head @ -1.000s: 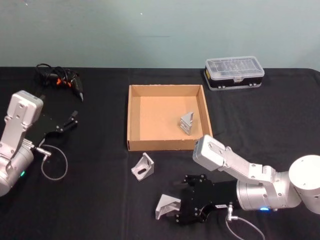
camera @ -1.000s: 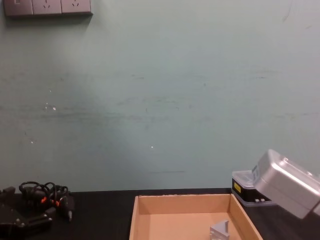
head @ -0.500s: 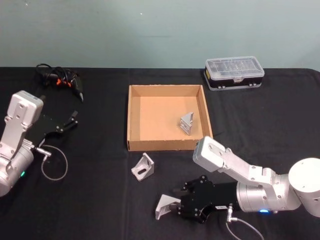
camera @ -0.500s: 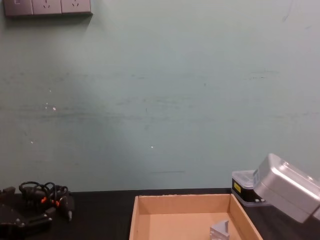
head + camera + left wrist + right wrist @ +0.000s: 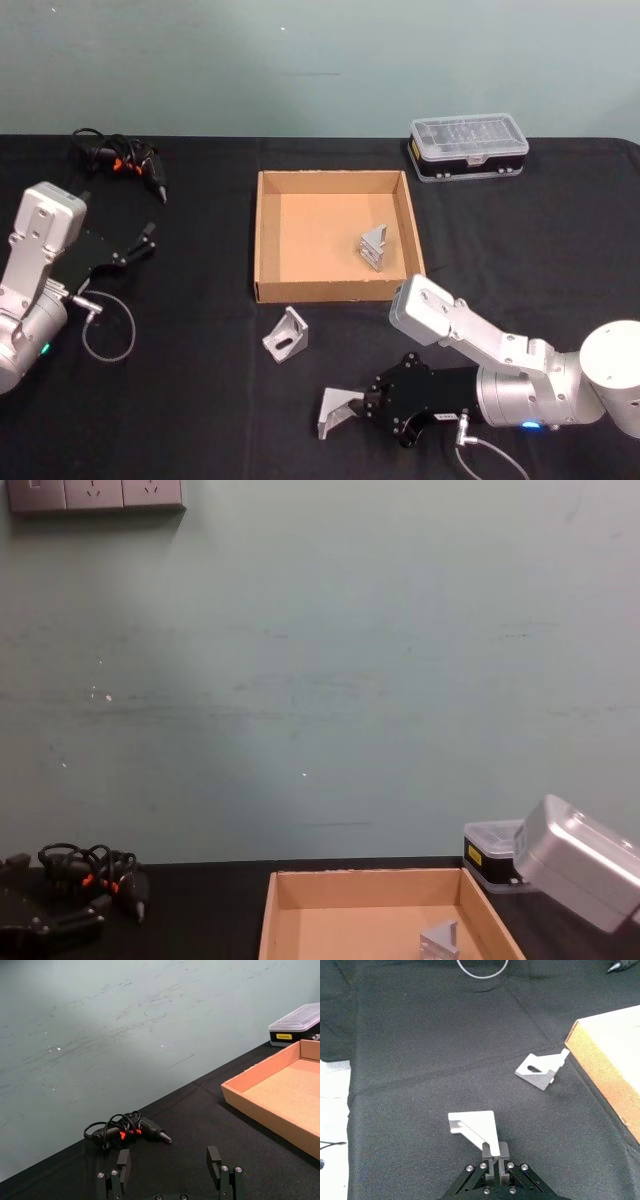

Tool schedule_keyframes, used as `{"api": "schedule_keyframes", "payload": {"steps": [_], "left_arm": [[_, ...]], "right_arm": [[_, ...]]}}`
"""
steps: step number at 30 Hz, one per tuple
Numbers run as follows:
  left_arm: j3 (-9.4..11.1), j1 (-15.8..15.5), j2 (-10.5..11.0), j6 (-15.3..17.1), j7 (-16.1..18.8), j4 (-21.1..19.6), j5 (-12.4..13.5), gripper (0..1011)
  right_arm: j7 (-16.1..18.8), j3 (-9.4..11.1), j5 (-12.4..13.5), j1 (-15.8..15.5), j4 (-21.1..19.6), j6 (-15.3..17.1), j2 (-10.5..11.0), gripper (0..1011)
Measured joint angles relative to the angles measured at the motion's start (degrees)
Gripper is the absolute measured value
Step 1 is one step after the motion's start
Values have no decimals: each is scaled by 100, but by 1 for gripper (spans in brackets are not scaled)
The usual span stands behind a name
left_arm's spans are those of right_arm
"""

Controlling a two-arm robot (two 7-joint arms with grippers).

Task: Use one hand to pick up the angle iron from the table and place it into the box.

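Angle iron, grey metal L, between right fingers.

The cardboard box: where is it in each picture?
Head view: the box sits in the middle.
Chest view: the box lies at the lower edge, right of middle.
Left wrist view: a corner and long wall of the box.
Right wrist view: a corner of the box, past a loose bracket.
Shared landmark: the clear-lidded case behind its right corner.

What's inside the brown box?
One silver angle iron sits inside the box, near its right wall. The rest is bare cardboard floor. The spot under the angle iron is covered.
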Motion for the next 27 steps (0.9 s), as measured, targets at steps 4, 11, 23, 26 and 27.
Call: {"api": "schedule_keyframes", "payload": {"steps": [4, 11, 23, 26, 27], "left_arm": [[0, 0, 0, 0, 0, 0, 0, 1000], [0, 0, 0, 0, 0, 0, 0, 1000], [0, 0, 0, 0, 0, 0, 0, 1000], [0, 0, 0, 0, 0, 0, 0, 1000], [0, -1, 0, 0, 0, 0, 0, 1000]], "right_arm": [[-22, 34, 2, -33, 0, 1, 5, 58], [-80, 144, 53, -101, -43, -6, 36, 57], [-742, 900, 396, -333, -440, -70, 60, 57], [-965, 1063, 426, -334, -452, -6, -49, 57], [-1019, 1096, 427, -329, -445, 14, -86, 58]]}}
